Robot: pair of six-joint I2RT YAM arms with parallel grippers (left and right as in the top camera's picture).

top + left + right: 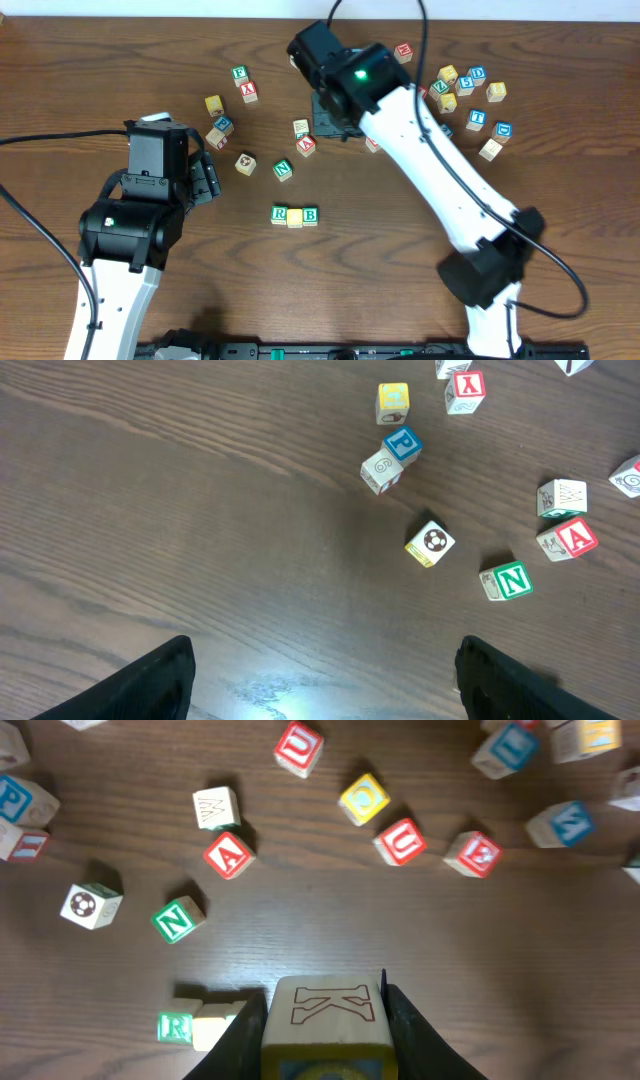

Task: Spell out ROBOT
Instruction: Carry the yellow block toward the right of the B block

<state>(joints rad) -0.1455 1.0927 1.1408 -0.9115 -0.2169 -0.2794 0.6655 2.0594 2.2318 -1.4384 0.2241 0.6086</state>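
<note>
- Right gripper (pixel 325 1032) pinches a pale wooden K-faced cube (pixel 326 1003).
- Left gripper (pixel 322 685) — spread wide above the brown wooden table (pixel 200 510).
- Green-framed R cube (pixel 279 214), yellow-topped cube (pixel 295 217) and green-framed B cube (pixel 310 215) touch in a row — mid-table.

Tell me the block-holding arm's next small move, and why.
Probably carry the K-faced cube, held in the right jaws, to the free side of the B cube: the row shows only R cube, yellow cube, B.
</note>
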